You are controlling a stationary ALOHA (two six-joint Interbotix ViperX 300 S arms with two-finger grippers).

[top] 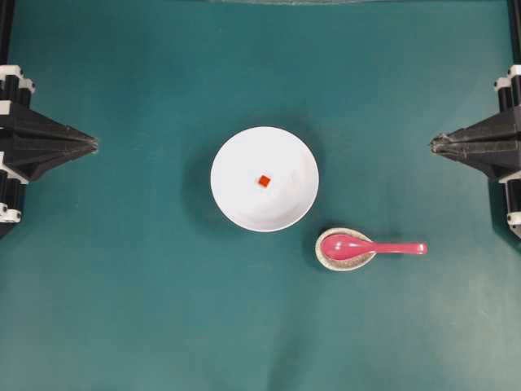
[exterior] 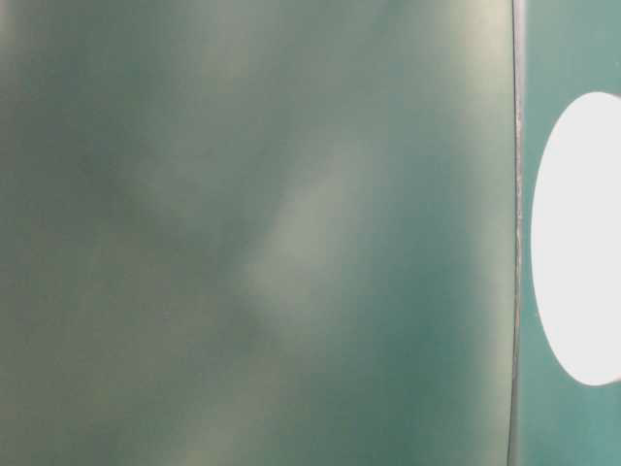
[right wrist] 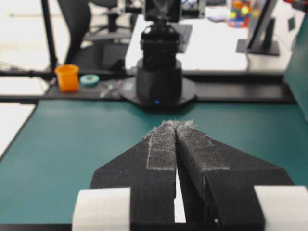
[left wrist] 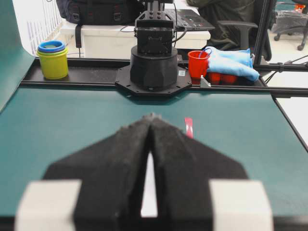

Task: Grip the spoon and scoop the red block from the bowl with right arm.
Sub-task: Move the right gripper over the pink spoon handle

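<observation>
A small speckled grey-white teardrop dish [top: 345,251] sits on the teal table mat [top: 122,309], right of centre and nearer its lower edge. Beyond one end stand stacked yellow-green cups [left wrist: 53,59], a red plastic cup [left wrist: 198,64] and, apparently, a pale blue cloth [left wrist: 231,62]; past the other, an orange cup [right wrist: 67,77].

Open green mat [top: 456,326] between right claw [top: 433,145] and spoon [top: 370,247]; bowl [top: 236,147] aside.

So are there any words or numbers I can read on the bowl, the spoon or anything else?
No text can be read anywhere.
The bowl, spoon and red block: plain, nothing written.
The small white sticker on the arm base in the left wrist view: too small and blurred to read.
The colourful thing on the far desk in the right wrist view: too blurred to tell.
</observation>
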